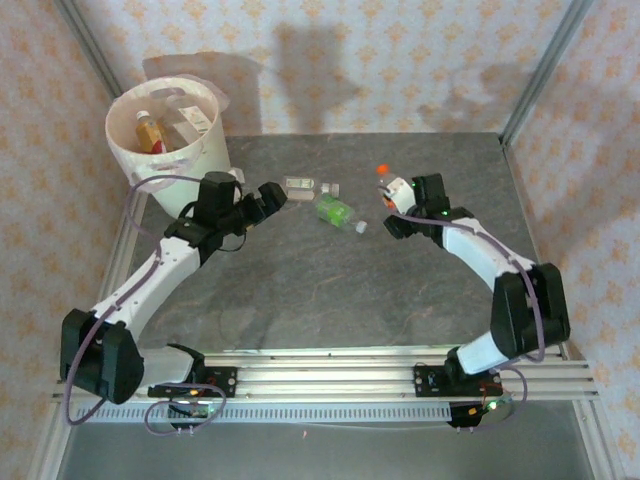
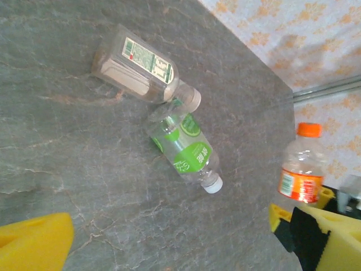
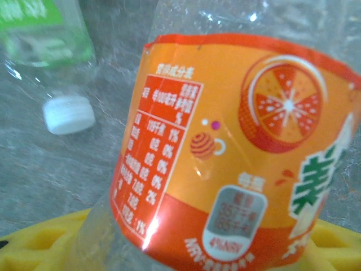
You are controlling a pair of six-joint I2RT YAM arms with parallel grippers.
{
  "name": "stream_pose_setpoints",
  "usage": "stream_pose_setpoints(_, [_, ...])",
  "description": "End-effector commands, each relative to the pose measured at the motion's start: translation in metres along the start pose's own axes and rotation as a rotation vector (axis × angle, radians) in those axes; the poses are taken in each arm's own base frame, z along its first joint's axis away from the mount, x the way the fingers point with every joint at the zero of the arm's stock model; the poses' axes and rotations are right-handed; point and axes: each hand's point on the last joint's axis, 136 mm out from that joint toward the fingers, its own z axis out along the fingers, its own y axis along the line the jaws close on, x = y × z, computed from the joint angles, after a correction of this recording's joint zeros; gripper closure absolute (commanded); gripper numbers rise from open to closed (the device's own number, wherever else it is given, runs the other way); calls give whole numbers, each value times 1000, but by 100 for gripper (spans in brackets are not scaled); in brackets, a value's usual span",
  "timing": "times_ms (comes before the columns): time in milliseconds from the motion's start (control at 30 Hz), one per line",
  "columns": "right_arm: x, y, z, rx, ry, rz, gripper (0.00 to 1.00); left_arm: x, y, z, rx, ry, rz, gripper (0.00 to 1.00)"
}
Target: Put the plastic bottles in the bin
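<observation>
As the two arms reach out from the near edge: both bend in over the grey table [image 1: 330,290]
Left gripper [image 1: 276,196]: wide open, its yellow fingers [image 2: 34,244] far apart with nothing between them, high over the table, just left of the green bottle [image 1: 336,211]
Green bottle: lying on its side between the two grippers; clear, with a green label and a white cap [image 3: 69,114] at its near right end
Right gripper [image 1: 394,196]: closed on the orange bottle [image 3: 225,152], with a yellow finger at each side of it in the right wrist view
Orange bottle: clear, with an orange cap and a label showing a cut orange; upright in the left wrist view, on the right half of the table
Flat clear bottle [image 1: 300,184]: lying on its side just behind the green bottle, neck end right at it; I cannot tell if they touch
Bin [image 1: 205,150]: big round cream bucket in the far left corner, well apart from the bottles on the table
Inside the bin: a bottle of orange-brown drink [image 1: 150,132], and a pale clear one beside it
</observation>
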Motion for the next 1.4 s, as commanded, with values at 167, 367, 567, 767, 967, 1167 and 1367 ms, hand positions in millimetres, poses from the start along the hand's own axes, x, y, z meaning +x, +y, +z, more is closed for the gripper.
stream_pose_setpoints(167, [-53, 28, -52, -116, -279, 214, 80, -2, -81, 6, 322, 16, 68, 0])
stream_pose_setpoints(367, [-79, 74, -74, -291, -371, 247, 79, 18, -137, 4, 496, 99, 198, 0])
stream_pose_setpoints(567, [-106, 119, -98, -509, -451, 213, 78, 29, -167, 7, 558, 131, 249, 0])
stream_pose_setpoints(767, [-122, 152, -115, -715, -458, 167, 77, 34, -182, 13, 603, 168, 293, 0])
stream_pose_setpoints(967, [-142, 171, -127, -827, -480, 150, 77, 45, -188, 17, 638, 178, 319, 4])
stream_pose_setpoints(1167, [-157, 156, -119, -731, -524, 215, 77, 57, -188, 17, 700, 219, 286, 19])
stream_pose_setpoints(1367, [-159, 151, -121, -697, -559, 218, 74, 49, -177, 13, 680, 182, 271, 20])
